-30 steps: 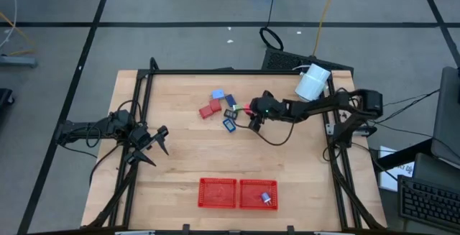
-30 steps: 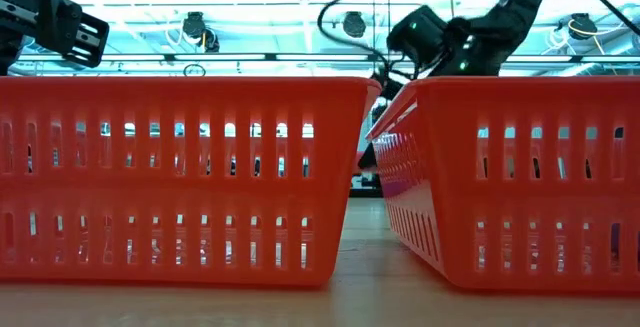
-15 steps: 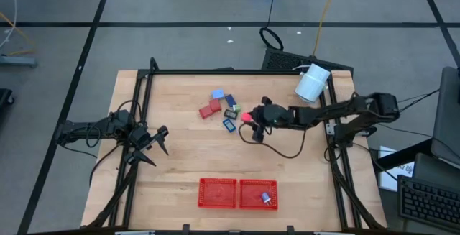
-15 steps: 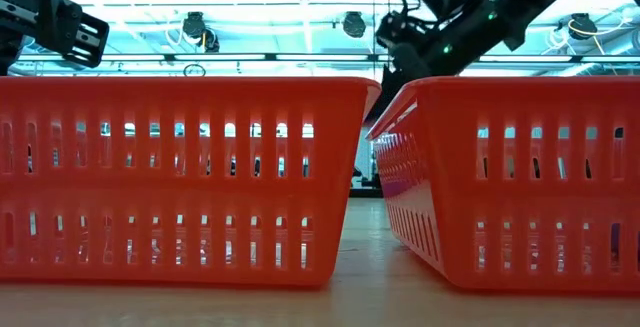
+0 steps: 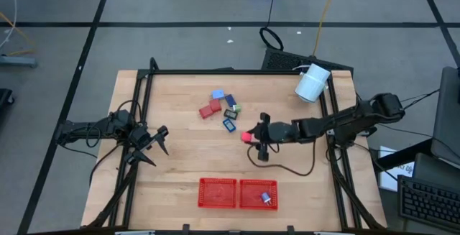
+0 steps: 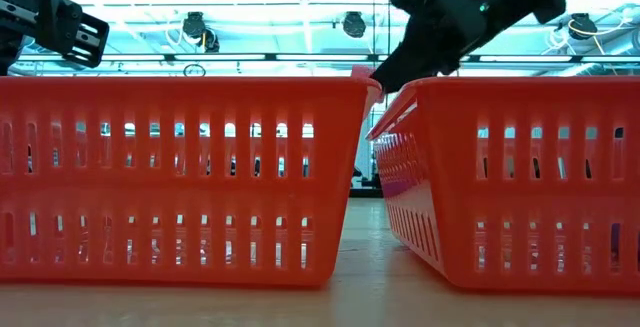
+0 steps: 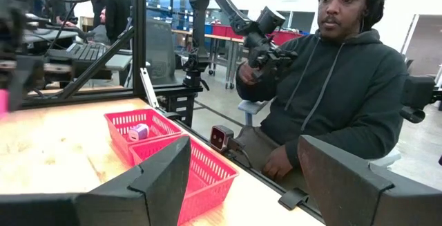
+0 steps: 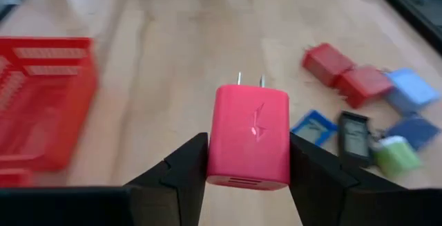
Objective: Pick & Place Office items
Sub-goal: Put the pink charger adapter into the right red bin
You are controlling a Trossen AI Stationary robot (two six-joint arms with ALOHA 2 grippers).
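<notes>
My right gripper (image 5: 249,137) hangs over the table's middle right, shut on a red block with two metal prongs (image 8: 250,136). The other office items (image 5: 223,109), red, light blue, dark blue, black and green, lie in a loose cluster on the wood toward the far side. A small purplish piece (image 5: 265,197) lies in the right one of two red mesh trays (image 5: 250,187). My left gripper (image 5: 155,146) waits open at the table's left edge with nothing between its fingers (image 7: 162,177). My right gripper pinches the red block's two flat sides (image 8: 215,162) between its two fingers (image 8: 181,174), at the end away from the prongs. The fingers come from the table's right, slanting slightly down. The block is lifted clear of the table, its prongs (image 8: 250,79) pointing away from the gripper.
A large white cylinder (image 5: 313,83) lies at the far right corner. The two red trays (image 5: 217,192) stand side by side at the near edge. A dark cable (image 5: 287,167) loops on the wood below the right arm. A seated person (image 7: 331,81) is beyond the table's near side.
My right gripper has swung from the cluster of items toward the table's near edge and risen, carrying the red block clear of the table. It stays shut on the block. The cluster has not moved.
</notes>
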